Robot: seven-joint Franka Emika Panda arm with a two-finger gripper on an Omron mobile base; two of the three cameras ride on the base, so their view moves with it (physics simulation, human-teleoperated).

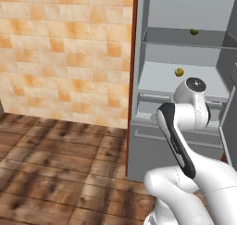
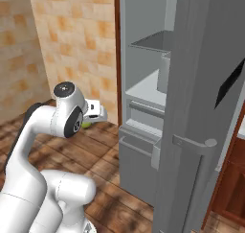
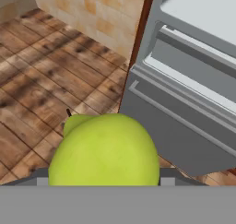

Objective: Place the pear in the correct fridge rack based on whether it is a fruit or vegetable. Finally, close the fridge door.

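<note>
Yellow-green pear (image 3: 103,151) sits gripped between the half-closed jaws of the gripper (image 2: 94,113), low in front of the open fridge, near its drawer fronts; the fridge door (image 2: 203,112) stands open at right, fridge rack (image 1: 183,38) far above

We are seeing a glossy white arm (image 1: 203,182) built of rounded segments. Black bands are running along its joints, and a grey-rimmed dark disc (image 2: 64,89) is capping one joint.
</note>
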